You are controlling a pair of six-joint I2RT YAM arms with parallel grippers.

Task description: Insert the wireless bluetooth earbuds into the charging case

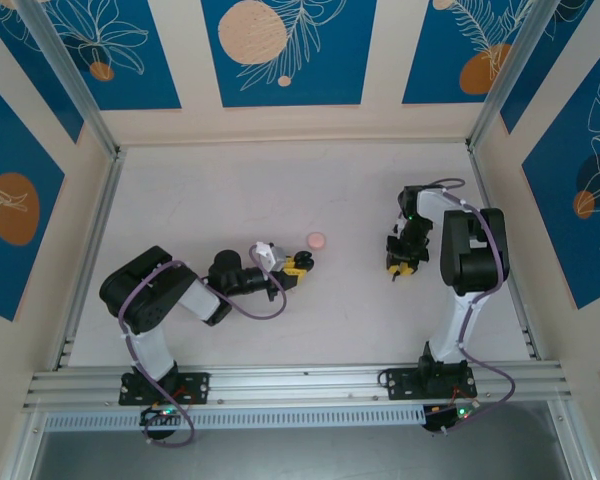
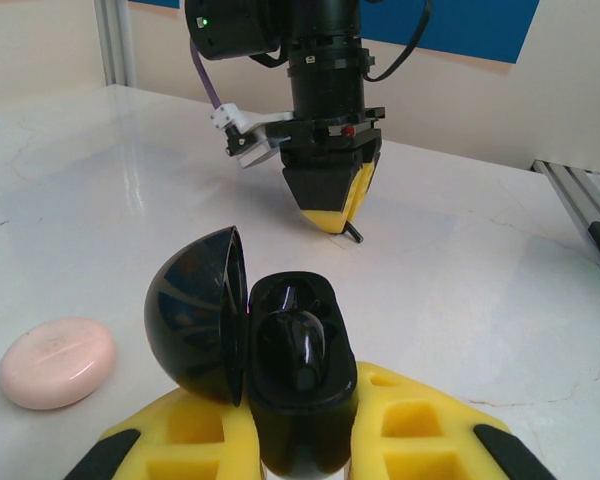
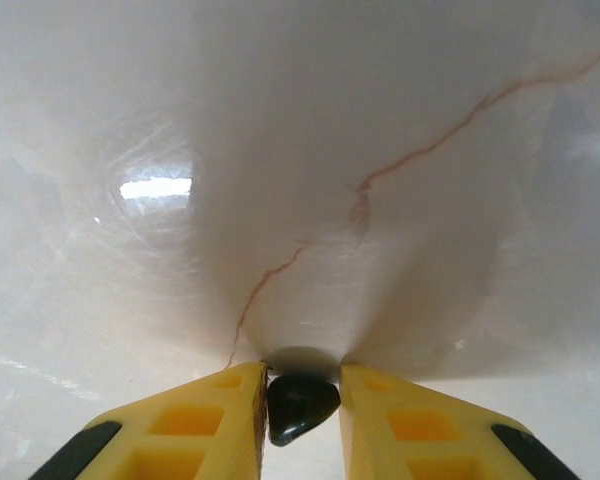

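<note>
The left fingers (image 2: 410,425) clamp a glossy black, egg-shaped plastic charging case (image 2: 300,370), its domed lid (image 2: 200,315) swung open. Well beyond that case, the right fingers (image 3: 195,420) point down at the white marbled worktop (image 3: 280,150), pinching a small glossy black earbud (image 3: 302,405). A pale pink oval bar of soap lies near the black case's lid side.

White table (image 1: 230,190), seemingly marble-veined; blue leaf-print wall panels (image 1: 320,70); aluminium rail (image 1: 300,380)
</note>
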